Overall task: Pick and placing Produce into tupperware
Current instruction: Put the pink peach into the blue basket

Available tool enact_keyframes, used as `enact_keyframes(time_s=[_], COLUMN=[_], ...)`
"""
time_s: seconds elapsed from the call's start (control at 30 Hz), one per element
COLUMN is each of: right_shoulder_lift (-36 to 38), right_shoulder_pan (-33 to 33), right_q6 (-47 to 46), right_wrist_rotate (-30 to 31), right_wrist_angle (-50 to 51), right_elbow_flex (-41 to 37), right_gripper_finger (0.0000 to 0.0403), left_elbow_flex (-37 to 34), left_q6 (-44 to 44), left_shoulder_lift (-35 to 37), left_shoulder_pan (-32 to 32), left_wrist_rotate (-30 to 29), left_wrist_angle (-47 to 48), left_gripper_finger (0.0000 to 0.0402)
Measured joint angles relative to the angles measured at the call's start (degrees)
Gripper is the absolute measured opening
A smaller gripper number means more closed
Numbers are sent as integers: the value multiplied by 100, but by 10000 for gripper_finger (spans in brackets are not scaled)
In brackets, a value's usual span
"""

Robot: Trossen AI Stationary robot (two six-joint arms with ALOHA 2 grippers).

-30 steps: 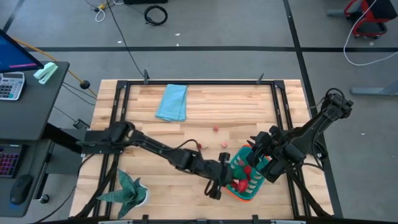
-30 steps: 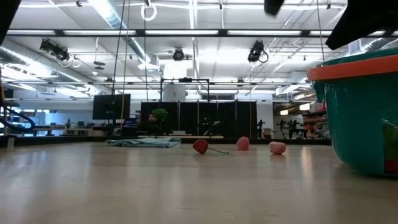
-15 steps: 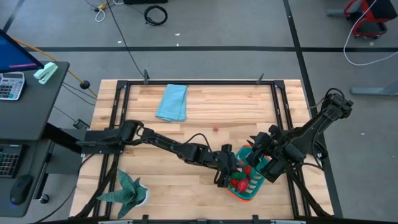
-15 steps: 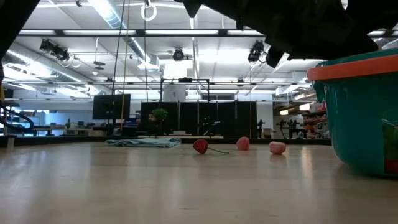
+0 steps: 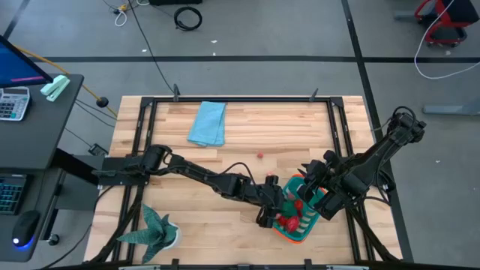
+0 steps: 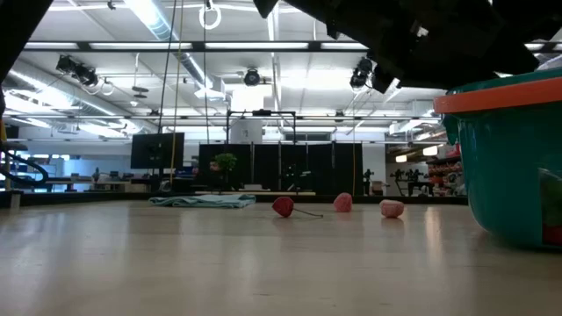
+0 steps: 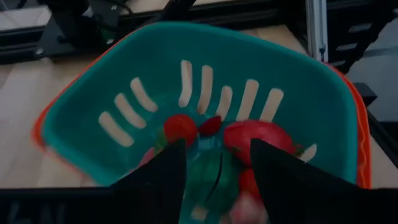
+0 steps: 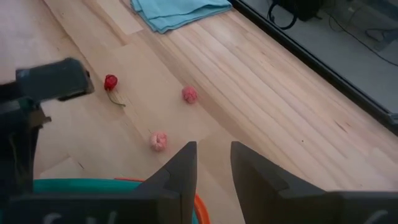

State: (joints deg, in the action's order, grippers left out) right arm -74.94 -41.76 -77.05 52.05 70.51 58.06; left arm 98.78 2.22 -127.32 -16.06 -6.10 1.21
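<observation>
Teal tupperware [image 5: 298,222]: several produce inside; three pieces [image 8: 158,140] outside.

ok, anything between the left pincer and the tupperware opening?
Nothing visible. The left pincer hangs open right over the tupperware, with only produce already inside showing below it. The right pincer sits at the tupperware's right side, off that path.

You see the teal, orange-rimmed tupperware [image 5: 298,211] near the table's front right, holding several red pieces [image 7: 256,138]. Three small red and pink produce pieces [image 8: 158,140] lie loose on the wood.
</observation>
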Motion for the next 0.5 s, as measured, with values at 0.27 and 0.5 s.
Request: enact_keyframes(time_s=[0.27,0.5], right_shoulder_lift=[0,0], right_shoulder_pan=[0,214], right_q6=[32,186], right_wrist_rotate=[-2,-7], right_wrist_angle=[-66,-689], right_elbow_flex=[0,4], right_gripper_finger=[106,106], left_elbow_flex=[7,3], left_q6=[12,-102], left_shoulder_lift=[870,1160], left_shoulder_pan=[53,108], left_wrist_rotate=[-201,-285], left_wrist_angle=[2112,4506], left_gripper_finger=[158,140])
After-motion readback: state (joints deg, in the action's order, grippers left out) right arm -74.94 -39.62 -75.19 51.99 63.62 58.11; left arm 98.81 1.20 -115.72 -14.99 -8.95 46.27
